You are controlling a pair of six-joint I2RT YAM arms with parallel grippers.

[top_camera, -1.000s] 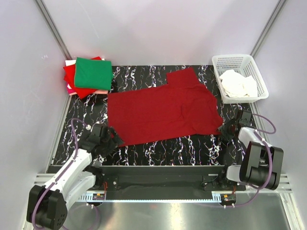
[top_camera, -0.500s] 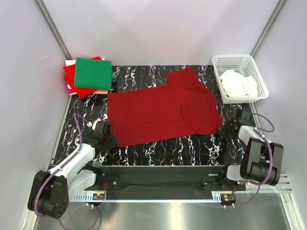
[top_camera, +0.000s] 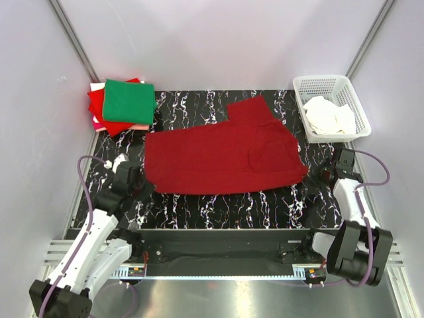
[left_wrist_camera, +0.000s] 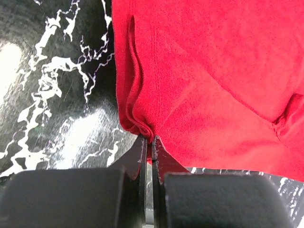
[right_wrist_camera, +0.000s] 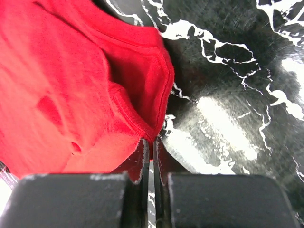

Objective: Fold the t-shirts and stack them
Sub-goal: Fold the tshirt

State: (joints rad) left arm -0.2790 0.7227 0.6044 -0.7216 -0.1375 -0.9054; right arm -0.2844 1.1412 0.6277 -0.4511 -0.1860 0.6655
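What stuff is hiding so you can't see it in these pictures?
- Top view: the pile under the green shirt shows only edges, so its count is hidden.
- Top view: the white cloth in the basket is crumpled; what it is, unclear.
- Wrist views: the red shirt runs past the frame edges; the left gripper and right gripper hide the pinched hem.

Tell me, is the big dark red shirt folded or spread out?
Spread out. The dark red shirt lies open across the table, with the left gripper and right gripper pinching its near corners.
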